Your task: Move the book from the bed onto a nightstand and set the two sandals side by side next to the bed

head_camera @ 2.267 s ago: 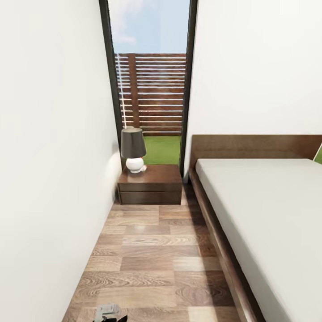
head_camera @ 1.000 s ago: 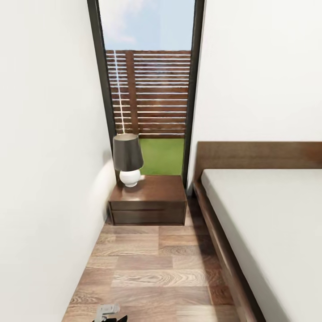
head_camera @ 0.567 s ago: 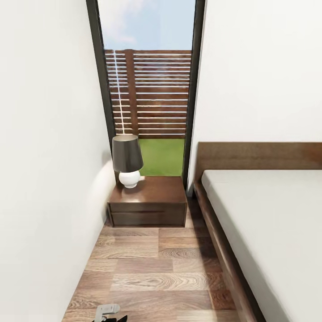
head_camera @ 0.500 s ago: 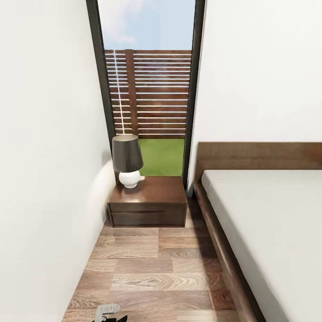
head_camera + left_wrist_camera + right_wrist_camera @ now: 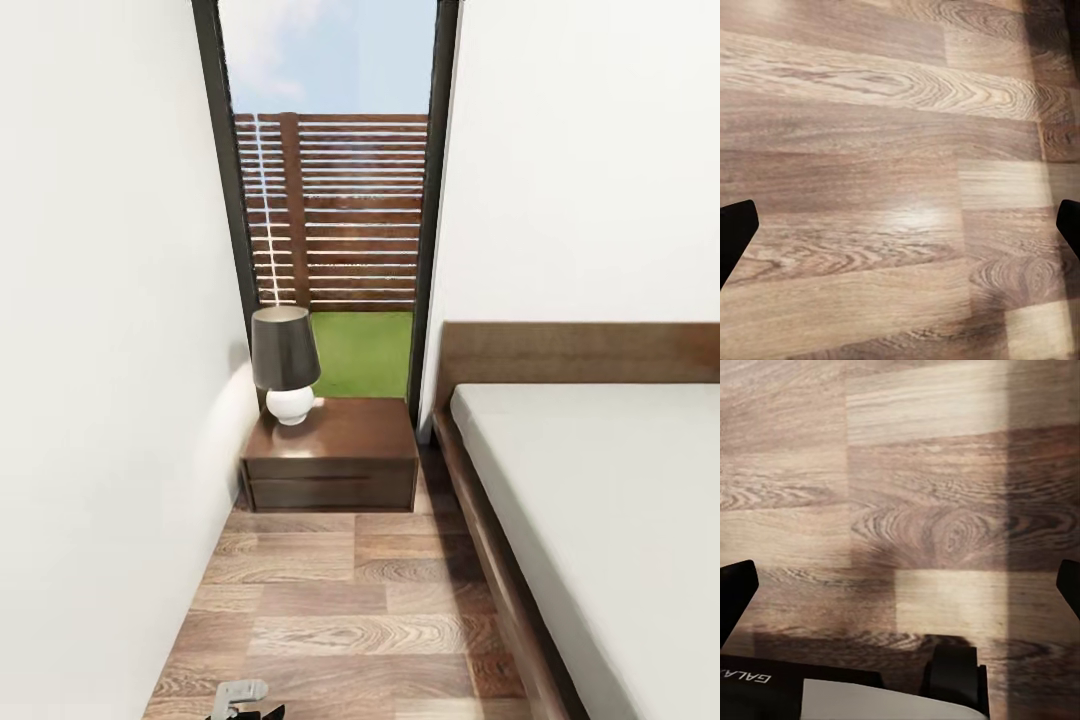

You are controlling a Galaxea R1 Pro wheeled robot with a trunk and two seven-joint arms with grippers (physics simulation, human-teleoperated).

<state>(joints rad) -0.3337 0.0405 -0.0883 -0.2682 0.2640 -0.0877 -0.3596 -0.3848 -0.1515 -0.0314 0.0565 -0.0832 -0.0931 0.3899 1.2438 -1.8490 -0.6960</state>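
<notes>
Closer now than 2.3 s ago: whole head view shifted, so camera advanced up the aisle and swung slightly; nightstand and lamp larger and lower in frame, less headboard in sight. Nothing among the furniture itself displaced.

Nightstand [image 5: 331,455] at 12 o'clock, dark reddish-brown, drawer fronts facing the camera, backed against the tall dark-framed window [image 5: 433,200]. Table lamp [image 5: 285,364] on its top toward 11 o'clock: dark shade, round white base. Rest of the top bare and glossy.

Bed [image 5: 610,520] from 2 to 5 o'clock, pale mattress, dark wooden frame running along the aisle, headboard [image 5: 580,351] against the white wall [image 5: 580,150]. Visible mattress area plain. Near corner of frame just beside nightstand, narrow floor gap between.

White wall also from 7 to 11 o'clock. Wood-plank floor [image 5: 350,600] between wall and bed. Slatted wooden fence [image 5: 335,210], grass and sky beyond the glass.

Grey and black bit of the robot [image 5: 240,698] at 6 o'clock, bottom edge; identity unclear.

Left gripper [image 5: 900,225]: dark fingertips [image 5: 735,229] at opposite edges of left wrist view, spread wide, nothing between, planks beneath.

Right gripper [image 5: 900,585]: fingertips [image 5: 735,589] likewise wide apart, empty, over planks; robot's own base [image 5: 870,694] with partial lettering underneath, shadow across floor.
</notes>
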